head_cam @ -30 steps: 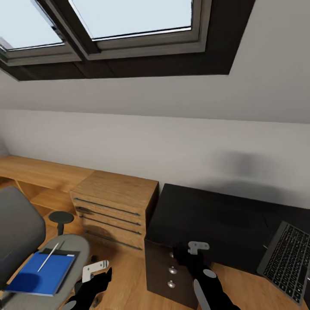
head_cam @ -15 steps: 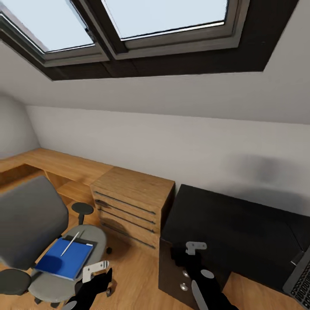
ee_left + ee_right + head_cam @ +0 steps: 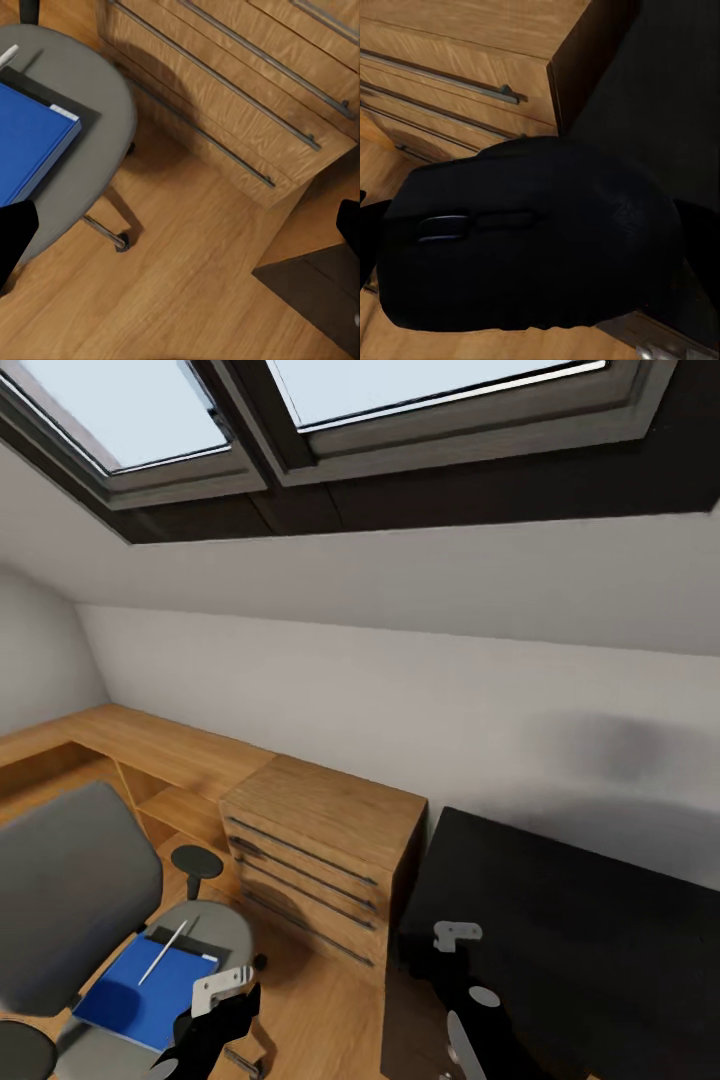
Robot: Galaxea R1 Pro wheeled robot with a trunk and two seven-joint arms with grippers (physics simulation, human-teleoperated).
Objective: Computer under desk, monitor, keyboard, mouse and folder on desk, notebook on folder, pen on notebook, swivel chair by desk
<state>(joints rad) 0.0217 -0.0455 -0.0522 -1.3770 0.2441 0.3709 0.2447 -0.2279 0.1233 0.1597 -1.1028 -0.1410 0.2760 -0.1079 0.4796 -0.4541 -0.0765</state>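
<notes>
Right jaws (image 3: 536,247) clamping mouse (image 3: 525,240) crosswise; desk (image 3: 580,920) lying just ahead. Left jaws (image 3: 180,225) spread wide, empty; folder (image 3: 30,142) beside them.

The table (image 3: 600,920) has a shiny black top, and its near part looks bare. Just beside it stands a light wooden drawer cabinet (image 3: 320,850) on the wooden floor (image 3: 180,285). The swivel chair (image 3: 90,920) stands on that floor too — its grey seat carries the blue folder (image 3: 140,995), and a thin pale pen (image 3: 163,952) lies on top.
</notes>
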